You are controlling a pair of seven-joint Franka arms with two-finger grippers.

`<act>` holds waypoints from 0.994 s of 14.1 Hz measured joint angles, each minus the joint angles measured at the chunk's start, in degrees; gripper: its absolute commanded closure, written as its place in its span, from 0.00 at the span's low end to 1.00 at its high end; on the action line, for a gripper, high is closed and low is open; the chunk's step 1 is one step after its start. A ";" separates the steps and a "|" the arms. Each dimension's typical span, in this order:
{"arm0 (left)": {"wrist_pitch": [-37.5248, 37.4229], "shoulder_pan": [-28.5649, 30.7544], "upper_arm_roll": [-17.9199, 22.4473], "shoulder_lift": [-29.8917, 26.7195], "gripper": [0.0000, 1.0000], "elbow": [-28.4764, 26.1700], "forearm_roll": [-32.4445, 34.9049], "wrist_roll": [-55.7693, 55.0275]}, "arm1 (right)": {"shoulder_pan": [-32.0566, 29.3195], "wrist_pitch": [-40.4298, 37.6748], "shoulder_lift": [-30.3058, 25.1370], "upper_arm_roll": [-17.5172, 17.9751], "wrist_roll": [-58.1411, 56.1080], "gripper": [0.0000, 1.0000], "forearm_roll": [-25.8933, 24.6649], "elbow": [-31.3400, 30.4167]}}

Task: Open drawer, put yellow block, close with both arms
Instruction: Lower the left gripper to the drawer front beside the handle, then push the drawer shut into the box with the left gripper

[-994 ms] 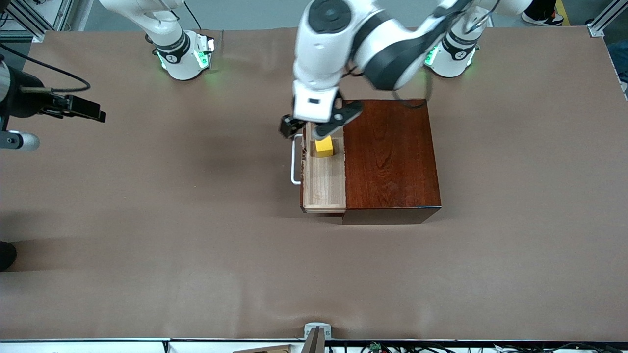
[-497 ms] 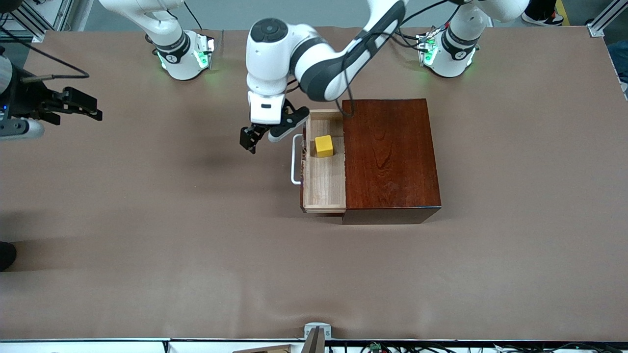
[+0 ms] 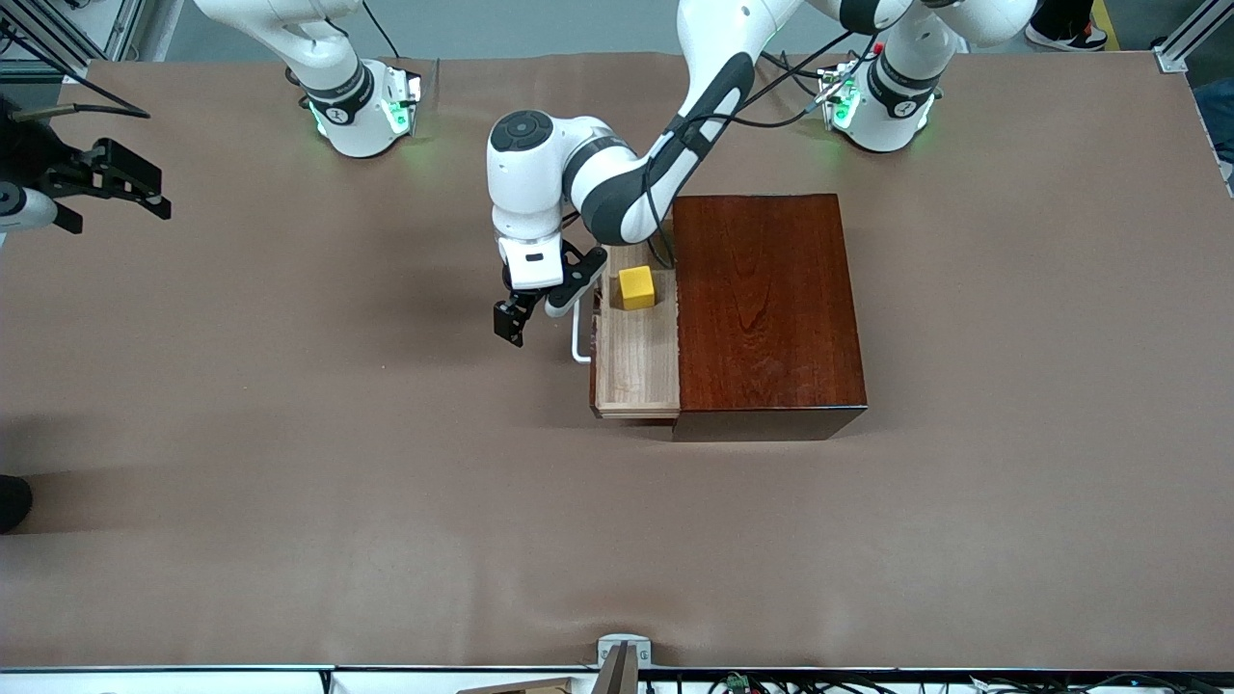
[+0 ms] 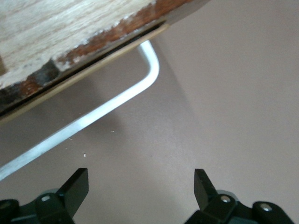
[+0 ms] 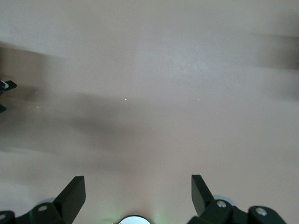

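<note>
The drawer (image 3: pixel 634 361) stands pulled out of the dark mahogany box (image 3: pixel 766 308), toward the right arm's end of the table. The yellow block (image 3: pixel 636 287) lies in the pale tray, at the end nearer the robots' bases. My left gripper (image 3: pixel 533 313) hangs low over the table just in front of the white handle (image 3: pixel 576 339), open and empty. In the left wrist view the handle (image 4: pixel 93 119) and the drawer front (image 4: pixel 70 28) lie ahead of the open left gripper (image 4: pixel 140 186). My right gripper (image 3: pixel 111 198) waits open over bare table at the right arm's end, as the right wrist view (image 5: pixel 138 191) also shows.
The arms' green-lit bases (image 3: pixel 366 116) (image 3: pixel 882 111) stand along the table's edge farthest from the front camera. A small metal bracket (image 3: pixel 624 651) sits at the table's near edge. Brown table cover (image 3: pixel 386 482) spreads around the box.
My left gripper has left the spot over the block, moved out past the drawer front and come down beside the handle. The right gripper has drifted a little toward the right arm's end of the table.
</note>
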 measured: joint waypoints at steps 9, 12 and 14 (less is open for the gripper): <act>-5.80 1.16 0.43 0.42 0.00 0.45 -0.87 -2.30 | 0.04 0.42 0.21 -0.10 0.00 0.00 -0.08 0.07; -7.31 1.47 0.42 0.43 0.00 0.47 -0.98 -2.10 | 0.00 0.44 0.33 -0.18 0.00 0.00 -0.08 0.08; -8.47 1.73 0.42 0.43 0.00 0.47 -0.98 -1.45 | 0.00 0.49 0.46 -0.16 0.00 0.00 -0.08 0.08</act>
